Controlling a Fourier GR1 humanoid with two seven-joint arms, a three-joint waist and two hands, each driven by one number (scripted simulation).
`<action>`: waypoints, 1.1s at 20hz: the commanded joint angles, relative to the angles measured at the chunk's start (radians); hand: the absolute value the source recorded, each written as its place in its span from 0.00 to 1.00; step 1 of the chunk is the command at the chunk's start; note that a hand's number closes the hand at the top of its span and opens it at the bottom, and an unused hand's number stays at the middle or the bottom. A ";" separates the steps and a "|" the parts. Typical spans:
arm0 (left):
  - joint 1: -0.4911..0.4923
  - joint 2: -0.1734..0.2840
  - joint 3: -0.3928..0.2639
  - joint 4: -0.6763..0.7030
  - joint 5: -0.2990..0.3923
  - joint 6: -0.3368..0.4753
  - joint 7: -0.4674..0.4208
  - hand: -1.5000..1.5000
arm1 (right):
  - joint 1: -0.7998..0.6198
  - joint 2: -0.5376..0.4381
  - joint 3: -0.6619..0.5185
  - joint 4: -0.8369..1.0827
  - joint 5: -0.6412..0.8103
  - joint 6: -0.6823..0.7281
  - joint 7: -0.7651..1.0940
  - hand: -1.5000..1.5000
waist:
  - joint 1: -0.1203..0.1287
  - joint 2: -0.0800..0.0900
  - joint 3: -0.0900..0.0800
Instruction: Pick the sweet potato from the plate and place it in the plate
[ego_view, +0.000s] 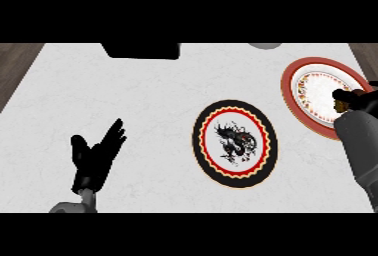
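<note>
Head view, looking steeply down on the white counter (148, 100).

Right hand (353, 98) is over the red-rimmed plate (310, 70) at the right edge of the view. I see it curled round a small brown thing, which I read as the sweet potato (340, 106). Only a sliver of it shows at the hand's left side; the rest is hidden by the fingers and by the grey right forearm (362, 145) coming up from the lower right. So the sweet potato is in the right hand, above the lower right part of that plate. I can't tell whether it's touching the plate or lifted off it.

The forearm also covers the plate's lower right rim. The plate has a white centre with a patterned ring inside the red rim.

Second plate: black-rimmed plate (235, 144) with a red ring and a dark dragon figure in the middle, centre of the counter, left of and below the red-rimmed one. The two plates are near each other, not touching. Nothing lies on the dragon plate. The right hand and the sweet potato are well off to its upper right.

Left hand (94, 155) sits at the lower left, fingers straight and pointing up, holding nothing, resting. Well apart from both plates.

Dark block (142, 50) at the counter's top edge, partly cut off. Grey object (264, 45) also at the top edge, too little showing to identify. Wood floor (18, 65) shows beyond the counter on the left and right.
</note>
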 joint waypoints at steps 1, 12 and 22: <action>0.025 0.006 0.004 0.019 0.004 -0.019 -0.033 0.50 | 0.018 -0.008 -0.045 0.015 -0.177 0.117 -0.187 0.00 | -0.001 0.001 0.002; 0.019 -0.008 0.003 -0.025 0.008 0.001 0.012 0.50 | 0.103 0.043 -0.180 -0.251 -0.587 0.047 -0.721 0.00 | -0.017 -0.004 0.005; 0.046 0.006 0.034 -0.016 0.011 -0.004 0.003 0.50 | 0.245 0.135 -0.293 -0.374 -1.010 0.348 -1.113 0.00 | -0.034 -0.017 -0.004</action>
